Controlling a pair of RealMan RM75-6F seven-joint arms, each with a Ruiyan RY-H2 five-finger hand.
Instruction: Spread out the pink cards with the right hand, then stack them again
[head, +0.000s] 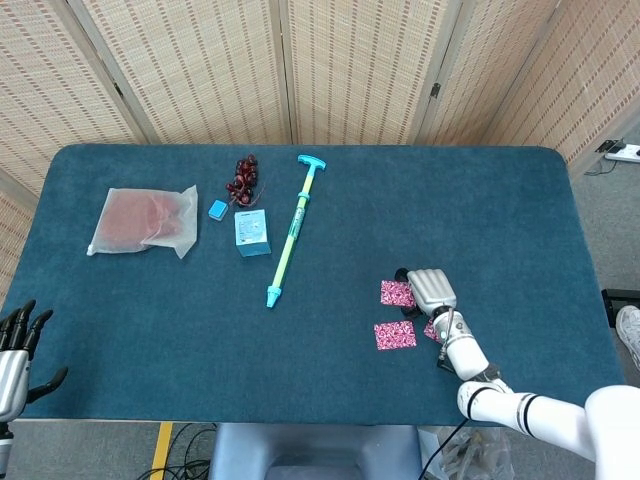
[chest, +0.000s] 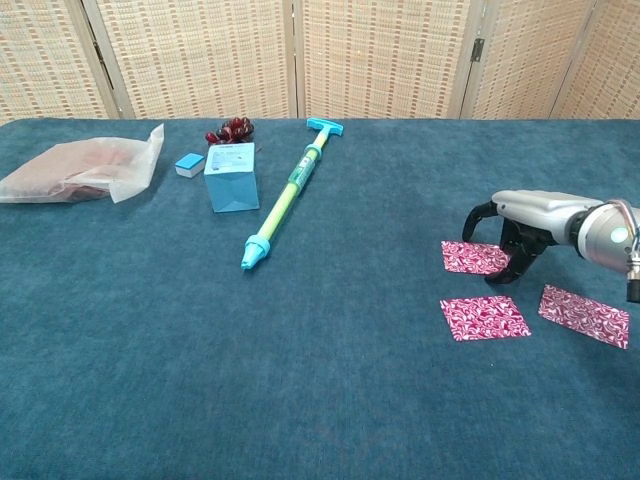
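Bright, even light; soft, faint shadows

Three pink cards (chest: 484, 317) with white swirl pattern lying flat on blue cloth, spread apart, none overlapping. Farthest card (chest: 476, 257) lying partly beneath arched fingers of right hand (chest: 525, 225), one dark fingertip (chest: 498, 277) pressing its near edge. Rightmost card (chest: 584, 314) lying apart, angled.
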